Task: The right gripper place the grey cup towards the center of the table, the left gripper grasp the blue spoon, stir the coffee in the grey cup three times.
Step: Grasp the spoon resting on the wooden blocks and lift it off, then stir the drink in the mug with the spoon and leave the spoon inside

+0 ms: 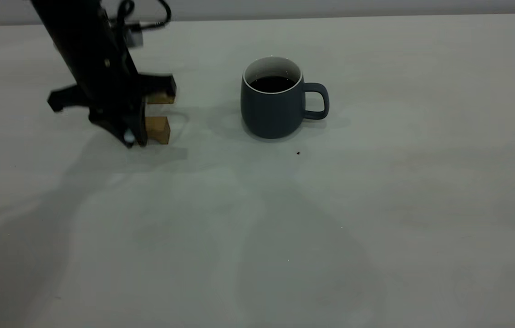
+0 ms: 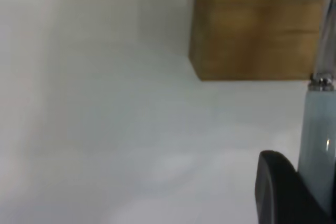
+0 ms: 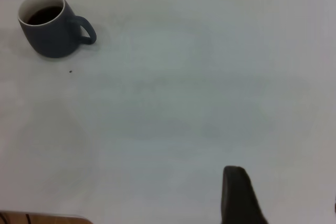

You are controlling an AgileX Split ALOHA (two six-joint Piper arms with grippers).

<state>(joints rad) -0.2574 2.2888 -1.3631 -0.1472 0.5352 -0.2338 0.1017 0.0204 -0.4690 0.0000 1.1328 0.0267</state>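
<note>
The grey cup [image 1: 272,111] stands upright near the middle of the table [image 1: 375,205], its handle pointing right, with dark coffee [image 1: 272,83] inside. In the right wrist view the grey cup [image 3: 51,31] is far off. My left gripper [image 1: 129,136] points down at the table beside two wooden blocks, left of the cup. It is shut on the pale handle of the blue spoon [image 2: 317,129]; one black finger [image 2: 278,192] presses against that handle, and the spoon's metal neck [image 2: 328,30] runs past a block. My right gripper [image 3: 286,195] hangs open above bare table, well away from the cup.
Two small wooden blocks [image 1: 157,129] [image 1: 160,97] sit right next to the left gripper; one block [image 2: 257,32] shows in the upper right of the left wrist view. A tiny dark speck [image 1: 298,153] lies in front of the cup. The right arm is outside the exterior view.
</note>
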